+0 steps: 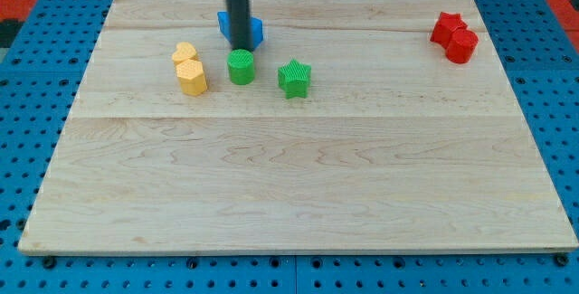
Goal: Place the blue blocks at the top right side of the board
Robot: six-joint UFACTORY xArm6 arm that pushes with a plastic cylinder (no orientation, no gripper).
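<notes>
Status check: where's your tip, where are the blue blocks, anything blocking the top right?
My tip against blue blocks, top centre-left. Red blocks already occupy top right. Green cylinder just below tip.

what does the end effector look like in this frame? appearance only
My tip ends a straight dark grey, near-black cylindrical rod, smooth and plain, with a paler metallic collar at the view's top edge. No cables or markings show. The arm above is out of frame. It stands in front of the blue blocks.

Pale wooden board (pixel 298 194) showing light grain in lengthwise planks. Blue blocks (pixel 256 30) showing behind dark grey rod. Green cylinder (pixel 241 66), green star (pixel 294 78). Two yellow blocks (pixel 190 70) at upper left. Two red blocks (pixel 454 37) at upper right. Surround showing blue perforated panel (pixel 36 77).
</notes>
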